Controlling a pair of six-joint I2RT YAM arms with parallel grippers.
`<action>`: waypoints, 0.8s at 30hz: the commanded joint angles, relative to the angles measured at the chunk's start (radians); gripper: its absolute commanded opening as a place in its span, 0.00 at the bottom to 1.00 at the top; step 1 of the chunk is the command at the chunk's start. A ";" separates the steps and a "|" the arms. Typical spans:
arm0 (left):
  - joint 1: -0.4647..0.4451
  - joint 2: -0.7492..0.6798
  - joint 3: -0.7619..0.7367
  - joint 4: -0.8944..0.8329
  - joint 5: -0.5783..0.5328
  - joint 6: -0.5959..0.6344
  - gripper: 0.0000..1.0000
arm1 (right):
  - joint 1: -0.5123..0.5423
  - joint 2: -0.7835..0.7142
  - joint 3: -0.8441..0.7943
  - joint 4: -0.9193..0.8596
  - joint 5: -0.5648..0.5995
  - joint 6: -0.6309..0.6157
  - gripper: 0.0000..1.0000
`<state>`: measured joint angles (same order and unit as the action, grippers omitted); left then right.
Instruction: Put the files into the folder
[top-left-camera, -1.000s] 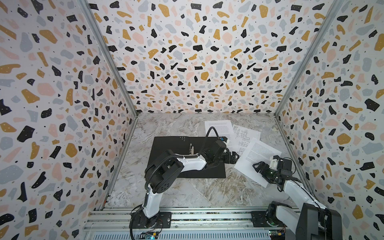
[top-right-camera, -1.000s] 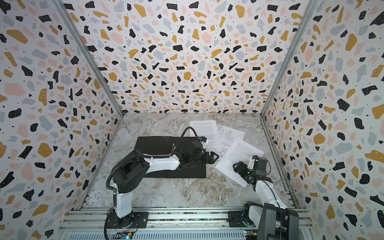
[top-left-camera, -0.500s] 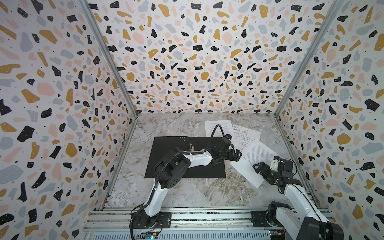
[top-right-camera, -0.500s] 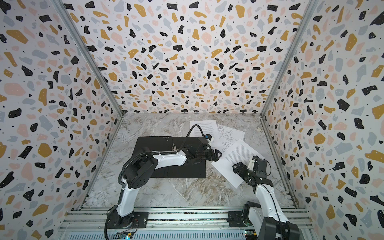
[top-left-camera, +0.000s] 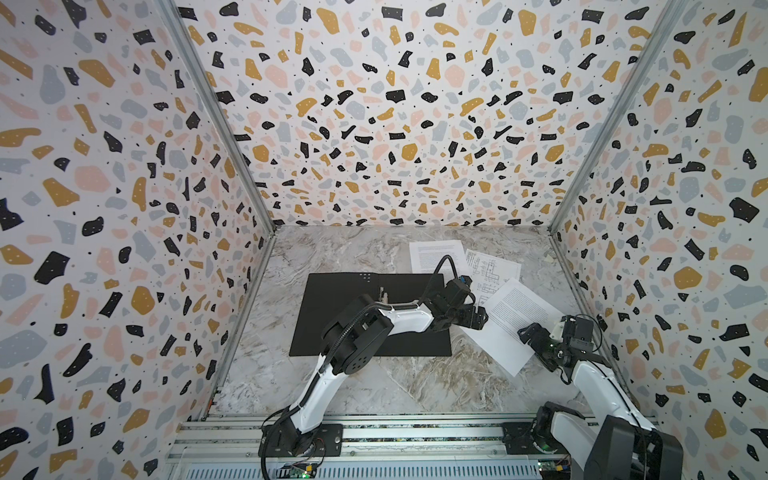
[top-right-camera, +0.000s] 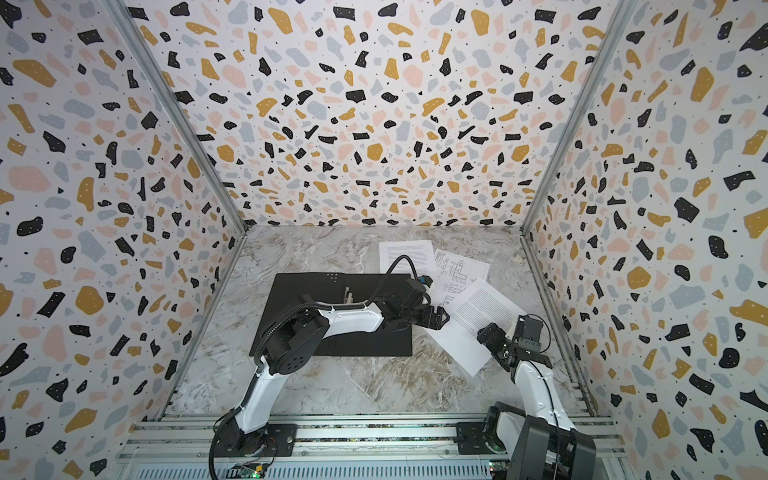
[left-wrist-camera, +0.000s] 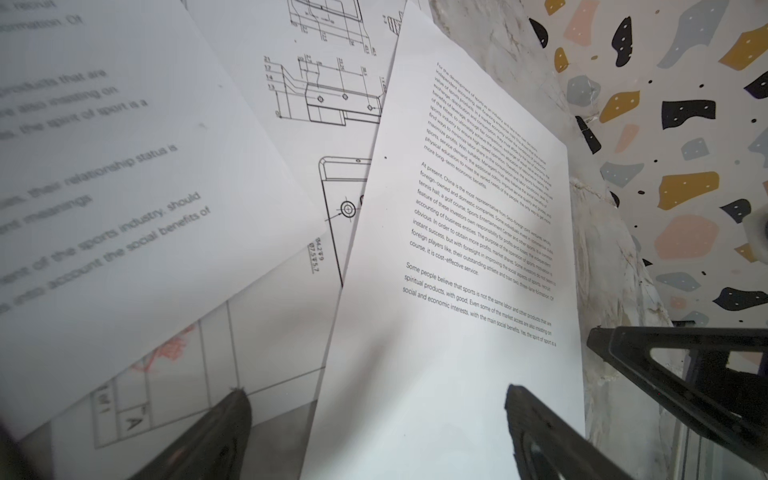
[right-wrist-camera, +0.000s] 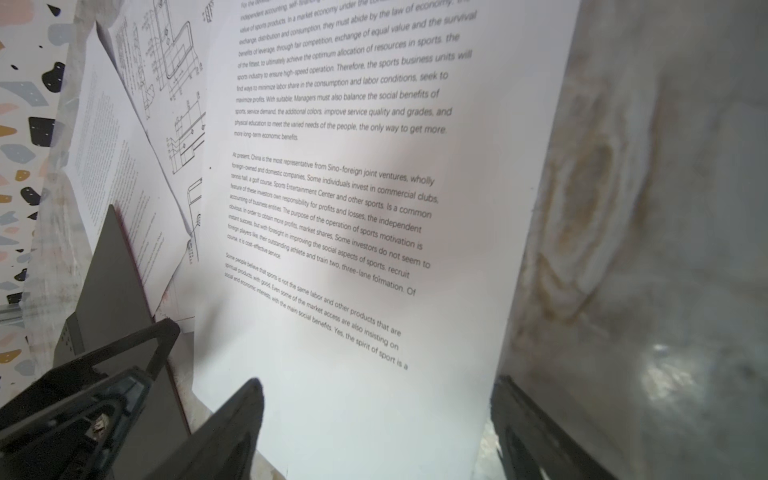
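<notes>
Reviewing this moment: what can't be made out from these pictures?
- Spine clip of the folder: tiny in both top views and partly behind the left arm.
- Drawing sheet: partly covered by the near text sheet and the left gripper.
- Far text sheet: blurred in the left wrist view, print too small in the top views.
- Whether the right gripper touches the near text sheet: cannot tell.

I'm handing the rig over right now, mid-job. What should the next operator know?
Left hand: open, empty, over the near text sheet's folder-side edge.
Right hand: open, empty, over that sheet's opposite end.
Folder: open flat, black inside up, nothing in it.
Files: near text sheet, drawing sheet and far text sheet overlap on the table, right of the folder.
Done: folder opened. Left: all three sheets go in.
</notes>
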<state>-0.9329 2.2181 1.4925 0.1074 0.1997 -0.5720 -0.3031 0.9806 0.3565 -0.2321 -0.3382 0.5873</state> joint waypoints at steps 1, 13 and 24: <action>-0.012 0.005 0.036 -0.014 -0.003 0.031 0.96 | -0.013 -0.023 0.024 -0.041 0.054 0.011 0.86; -0.040 0.026 0.054 -0.051 -0.033 0.061 0.96 | -0.036 0.027 0.000 -0.020 0.021 0.002 0.86; -0.066 0.051 0.067 -0.077 -0.024 0.078 0.96 | -0.038 0.078 -0.051 0.069 -0.103 0.035 0.86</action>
<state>-0.9874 2.2356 1.5333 0.0513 0.1730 -0.5117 -0.3370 1.0477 0.3447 -0.1349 -0.3965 0.5968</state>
